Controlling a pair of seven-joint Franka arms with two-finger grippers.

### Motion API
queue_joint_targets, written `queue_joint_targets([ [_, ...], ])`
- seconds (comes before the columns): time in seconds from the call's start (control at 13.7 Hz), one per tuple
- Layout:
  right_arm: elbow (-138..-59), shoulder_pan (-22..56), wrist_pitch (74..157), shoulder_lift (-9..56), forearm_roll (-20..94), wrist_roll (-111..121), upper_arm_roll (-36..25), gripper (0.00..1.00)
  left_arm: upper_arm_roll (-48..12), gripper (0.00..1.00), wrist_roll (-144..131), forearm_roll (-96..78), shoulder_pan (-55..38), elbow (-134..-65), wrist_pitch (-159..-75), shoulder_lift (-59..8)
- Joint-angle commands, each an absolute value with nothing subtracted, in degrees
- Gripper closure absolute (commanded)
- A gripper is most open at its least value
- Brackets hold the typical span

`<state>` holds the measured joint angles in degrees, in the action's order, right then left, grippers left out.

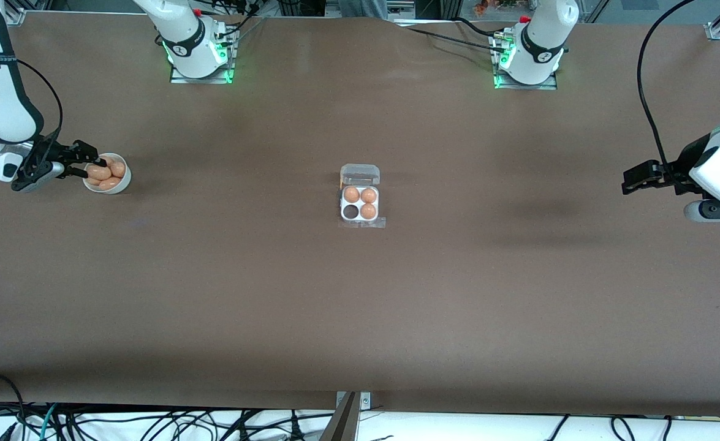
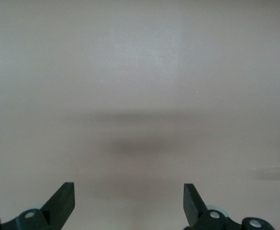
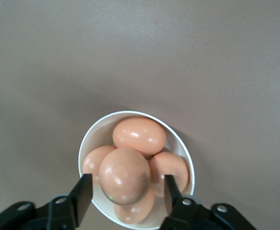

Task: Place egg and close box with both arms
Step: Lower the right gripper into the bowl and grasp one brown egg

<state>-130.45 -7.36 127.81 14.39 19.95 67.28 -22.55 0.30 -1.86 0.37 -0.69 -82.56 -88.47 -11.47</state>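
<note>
The box sits mid-table with its clear lid standing open; three of its cells hold eggs, and the cell nearest the front camera toward the right arm's end is empty. My right gripper is down in a white bowl of several eggs. Its fingers straddle the topmost egg, with a narrow gap showing on each side. My left gripper waits open over bare table at the left arm's end.
The bowl stands near the table edge at the right arm's end. Brown tabletop stretches between bowl, box and left gripper. Cables hang by the left arm.
</note>
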Motion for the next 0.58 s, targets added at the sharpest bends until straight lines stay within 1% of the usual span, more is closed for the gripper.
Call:
queue_joint_targets([
  [0.0,-130.9,-7.4,127.5,14.5,21.2,68.6,-22.5,0.39,0.4,0.0,-1.7,1.3,-0.4,-81.8,-87.3,-11.1],
  [0.22,-130.9,-7.3,127.3,14.5,21.2,68.6,-22.5,0.5,0.4,0.0,-1.6,1.3,-0.2,-81.8,-87.3,-11.1],
  [0.37,-130.9,-7.2,127.3,14.5,21.2,68.6,-22.4,0.54,0.4,0.0,-1.6,1.3,-0.2,-81.8,-87.3,-11.1],
  [0.51,-130.9,-7.1,127.3,14.6,21.2,68.6,-22.4,0.55,0.4,0.0,-1.6,1.3,-0.2,-81.8,-87.3,-11.1],
])
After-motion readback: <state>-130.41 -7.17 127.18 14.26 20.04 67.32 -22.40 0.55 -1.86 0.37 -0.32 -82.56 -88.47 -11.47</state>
